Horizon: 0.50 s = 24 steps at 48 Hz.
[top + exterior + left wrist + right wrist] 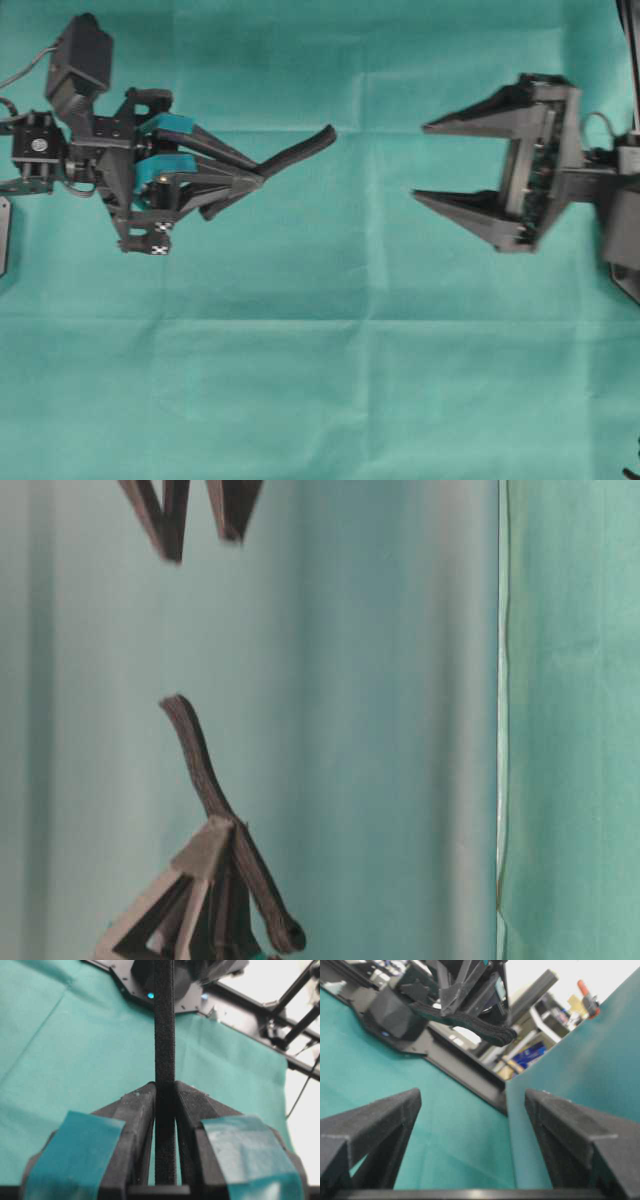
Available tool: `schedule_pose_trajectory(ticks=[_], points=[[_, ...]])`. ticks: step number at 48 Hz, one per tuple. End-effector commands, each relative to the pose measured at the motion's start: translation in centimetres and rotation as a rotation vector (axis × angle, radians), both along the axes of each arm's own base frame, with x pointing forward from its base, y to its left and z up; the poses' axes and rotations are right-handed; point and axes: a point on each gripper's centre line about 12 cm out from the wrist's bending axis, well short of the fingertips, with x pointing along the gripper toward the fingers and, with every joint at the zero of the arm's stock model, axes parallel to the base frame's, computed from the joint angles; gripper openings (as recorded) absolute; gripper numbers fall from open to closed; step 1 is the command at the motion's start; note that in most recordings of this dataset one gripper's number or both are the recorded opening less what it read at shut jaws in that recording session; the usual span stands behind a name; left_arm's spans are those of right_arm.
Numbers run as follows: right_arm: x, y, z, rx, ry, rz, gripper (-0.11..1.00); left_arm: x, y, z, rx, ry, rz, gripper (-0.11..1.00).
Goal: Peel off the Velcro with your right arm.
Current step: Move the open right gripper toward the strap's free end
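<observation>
Your left gripper [255, 182] is clamping the Velcro [300, 150], presenting its free end toward your right gripper [418, 160], whose jaws are gaping wide, ready to peel.

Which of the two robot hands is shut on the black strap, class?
The left hand, the one with teal pads, is clamped on the narrow black Velcro strap. The all-black right hand is wide open, holds nothing and stands apart from the strap.
</observation>
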Motion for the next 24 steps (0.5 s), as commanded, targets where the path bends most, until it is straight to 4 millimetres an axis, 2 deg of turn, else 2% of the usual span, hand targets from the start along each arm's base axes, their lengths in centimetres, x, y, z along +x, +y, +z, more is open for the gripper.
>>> schedule_pose_trajectory(ticks=[1,12,24], points=[[1.5,-0.4,0.9,-0.016,-0.050,-0.008,0.67,-0.4,0.0,1.0,-0.009,-0.054,0.004,0.10],[4.4,-0.9,0.4,-0.064,-0.070,-0.015,0.67,-1.1,0.0,0.6,-0.012,-0.056,0.004,0.10],[6.5,-1.3,0.4,-0.090,-0.090,-0.023,0.67,-1.3,0.0,0.3,-0.013,-0.048,0.004,0.10]])
